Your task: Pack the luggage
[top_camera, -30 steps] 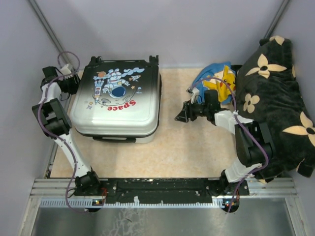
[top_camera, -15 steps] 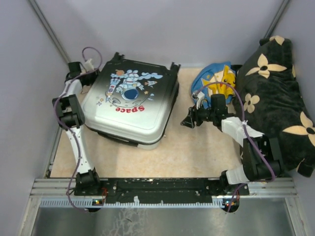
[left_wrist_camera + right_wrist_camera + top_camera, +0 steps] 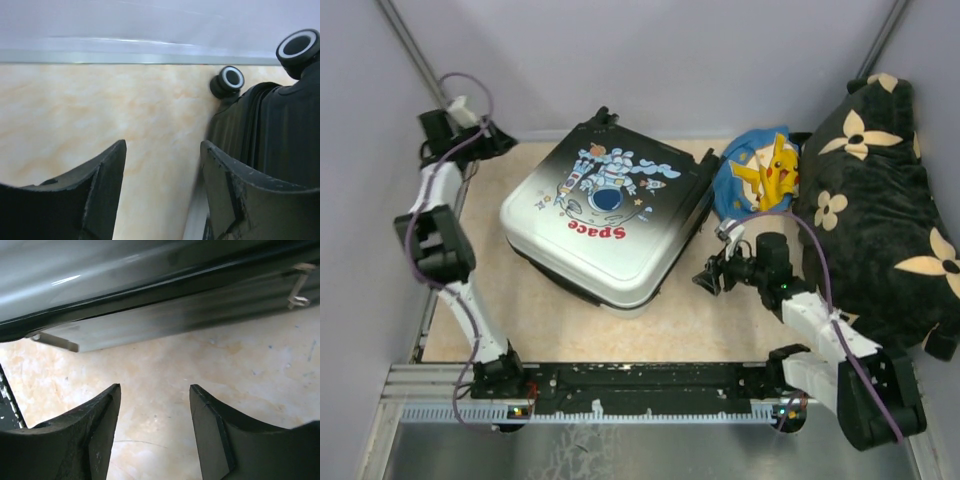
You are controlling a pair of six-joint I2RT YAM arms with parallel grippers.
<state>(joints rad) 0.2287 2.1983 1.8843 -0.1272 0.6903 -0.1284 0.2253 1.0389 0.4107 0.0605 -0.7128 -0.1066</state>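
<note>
Packing looked barely begun: the luggage (image 3: 610,225) lay shut and askew on the desk (image 3: 680,330), with a blue Pikachu cloth (image 3: 760,175) and a flowered cushion (image 3: 880,200) outside it on the right. The left fingers (image 3: 107,190) were spread and empty beside its wheeled far corner, not touching. The right fingers (image 3: 210,430) were spread too, low before its near-right edge, just apart

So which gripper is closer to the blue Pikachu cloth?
Right. The right gripper sits just near-side of the blue Pikachu cloth; left gripper is to the left of the astronaut-print suitcase.
</note>
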